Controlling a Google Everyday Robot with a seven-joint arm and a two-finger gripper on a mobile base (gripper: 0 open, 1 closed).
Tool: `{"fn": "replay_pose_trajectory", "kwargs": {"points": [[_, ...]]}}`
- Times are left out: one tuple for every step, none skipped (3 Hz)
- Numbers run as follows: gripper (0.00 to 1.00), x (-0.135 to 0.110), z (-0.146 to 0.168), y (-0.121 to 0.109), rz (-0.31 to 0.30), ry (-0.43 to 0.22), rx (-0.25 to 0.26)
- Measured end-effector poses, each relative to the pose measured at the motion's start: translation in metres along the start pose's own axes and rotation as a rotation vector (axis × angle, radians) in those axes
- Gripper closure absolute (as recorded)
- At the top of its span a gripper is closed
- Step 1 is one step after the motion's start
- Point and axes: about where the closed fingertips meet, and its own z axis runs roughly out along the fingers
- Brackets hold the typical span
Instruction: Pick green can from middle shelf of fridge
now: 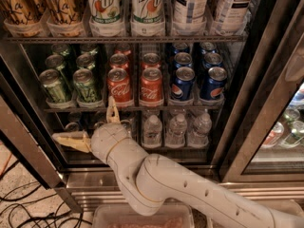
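Several green cans stand in two lanes at the left of the middle shelf (142,109) of the fridge (247,127); the front two are the left green can (54,85) and the right green can (87,84). My gripper (83,118) is open wide, just below and in front of the shelf's front rail, under the green cans. One finger (112,110) points up against the rail beside the red cans. The other finger (71,140) points left. It holds nothing.
Red Coca-Cola cans (151,85) and blue Pepsi cans (183,83) fill the rest of the middle shelf. Tall bottles (147,8) stand on the rack above, small water bottles (176,129) below. A glass door (280,127) stands at the right. Cables (28,208) lie on the floor.
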Motion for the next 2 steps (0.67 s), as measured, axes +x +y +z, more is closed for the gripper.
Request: {"fn": "replay_pose_trajectory", "kwargs": {"points": [[0.0, 0.0093, 0.0053, -0.0103, 0.013, 0.011, 0.04], [0.0, 0.0093, 0.0053, -0.0103, 0.013, 0.011, 0.04]]}}
